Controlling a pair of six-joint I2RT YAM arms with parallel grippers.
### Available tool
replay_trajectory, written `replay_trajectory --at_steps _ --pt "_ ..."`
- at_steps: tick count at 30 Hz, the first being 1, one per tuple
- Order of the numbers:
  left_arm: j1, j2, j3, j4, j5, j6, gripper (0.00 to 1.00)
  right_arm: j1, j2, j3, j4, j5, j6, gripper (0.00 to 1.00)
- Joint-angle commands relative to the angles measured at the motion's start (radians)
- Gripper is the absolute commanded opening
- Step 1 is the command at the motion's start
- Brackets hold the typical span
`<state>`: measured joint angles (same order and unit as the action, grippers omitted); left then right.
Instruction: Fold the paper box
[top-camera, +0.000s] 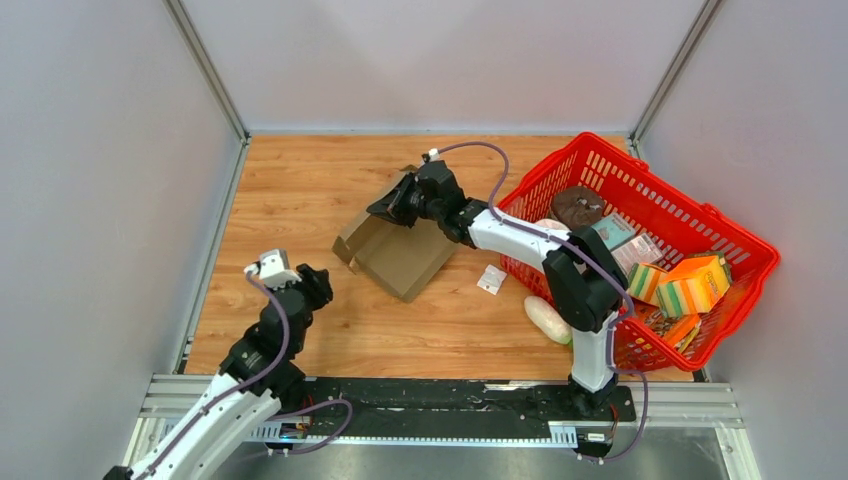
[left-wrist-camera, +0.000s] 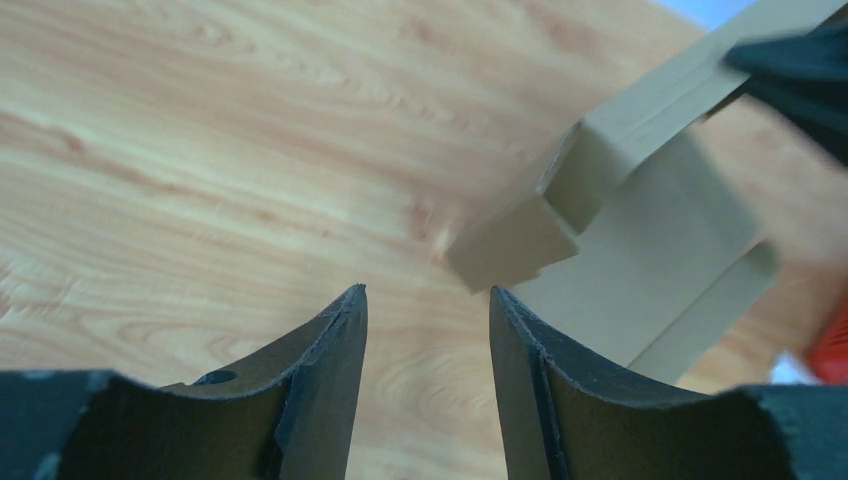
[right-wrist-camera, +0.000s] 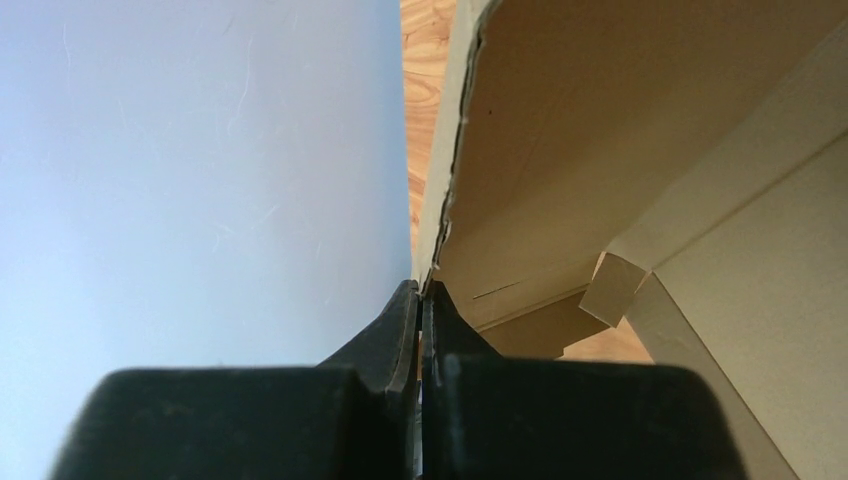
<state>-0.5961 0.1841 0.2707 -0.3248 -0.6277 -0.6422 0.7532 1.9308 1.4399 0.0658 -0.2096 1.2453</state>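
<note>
Jaws of the right gripper (right-wrist-camera: 421, 290) pinch an upright flap of the plain brown cardboard paper box (top-camera: 400, 255), probably steadying it for folding; the box lies near the red plastic basket (top-camera: 700, 205); farther from that basket, the left gripper (left-wrist-camera: 428, 295) hangs open and empty, facing a corner flap.

The paper box (top-camera: 400, 258) lies mid-way across the table (top-camera: 300, 180), the basket (top-camera: 545, 172) to its right, a small packet (top-camera: 491, 279) between the 2. The right gripper (top-camera: 392, 208) sits at the box's far edge, the left gripper (top-camera: 318, 285) apart off its near-left corner.
</note>
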Motion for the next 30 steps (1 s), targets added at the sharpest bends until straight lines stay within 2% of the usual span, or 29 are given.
replay_trajectory --at_steps 1,7,8,12,14,18,30 --pt "-0.004 0.210 0.051 0.041 0.034 0.022 0.56 -0.025 0.037 -0.033 0.155 -0.124 -0.057 0.00" --pt "-0.001 0.474 0.122 0.145 0.042 0.065 0.56 -0.069 0.089 -0.064 0.273 -0.211 0.000 0.00" --pt "-0.001 0.515 0.124 0.205 0.055 0.105 0.59 -0.072 0.094 -0.065 0.282 -0.217 0.003 0.00" --pt "0.001 0.599 0.140 0.354 0.089 0.193 0.65 -0.083 0.112 -0.065 0.302 -0.235 0.029 0.00" --pt "0.002 0.638 0.163 0.351 0.083 0.193 0.65 -0.084 0.120 -0.056 0.305 -0.249 0.042 0.00" --pt "0.002 0.707 0.197 0.334 0.065 0.177 0.60 -0.089 0.119 -0.042 0.296 -0.257 0.040 0.00" --pt "0.001 0.810 0.200 0.487 0.048 0.165 0.49 -0.087 0.106 -0.050 0.290 -0.257 0.042 0.00"
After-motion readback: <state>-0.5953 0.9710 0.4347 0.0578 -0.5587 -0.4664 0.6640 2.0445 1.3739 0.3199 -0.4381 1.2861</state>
